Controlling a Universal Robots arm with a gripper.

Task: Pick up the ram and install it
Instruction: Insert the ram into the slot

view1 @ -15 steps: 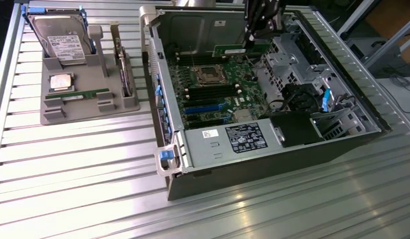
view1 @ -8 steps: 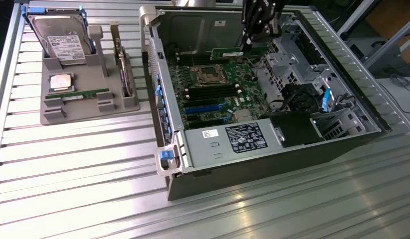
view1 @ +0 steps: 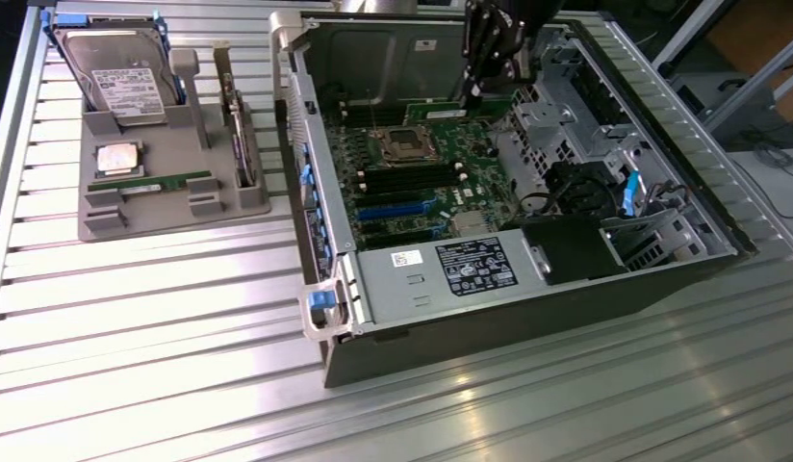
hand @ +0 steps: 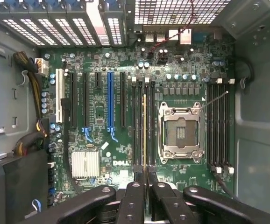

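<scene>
Hanging inside the open computer case (view1: 499, 322), the gripper (view1: 484, 94) sits at the far end of the motherboard (view1: 422, 178) with its fingers pressed in on the ram (hand: 144, 130).

The wrist view looks straight down the fingers. There the ram is seen edge-on, a thin pale line over the long black memory slots just beside the processor socket (hand: 181, 133). Whether it touches a slot or hangs just above, I cannot tell. This view also gives board detail: one blue expansion slot (hand: 110, 100) among the black ones, one silver finned heat sink (hand: 85, 164), and banks of memory slots on both sides of the socket.

The exterior view gives what the wrist camera misses. The case lies on its side on a ribbed metal counter (view1: 178, 375). Close beside it, on the exterior view's left, stands a gray tray (view1: 153, 219).

Counting the tray's load:
- One hard drive (view1: 120, 82) sits at the far end.
- One square silver processor chip (view1: 118, 159) is nearer.
- One taller green card (view1: 243, 144) stands on edge at the side toward the case.
- One second green stick (view1: 166, 183) lies flat in its cradle just beside the chip.

That makes two green sticks in all, one in the tray and one in the gripper.
</scene>
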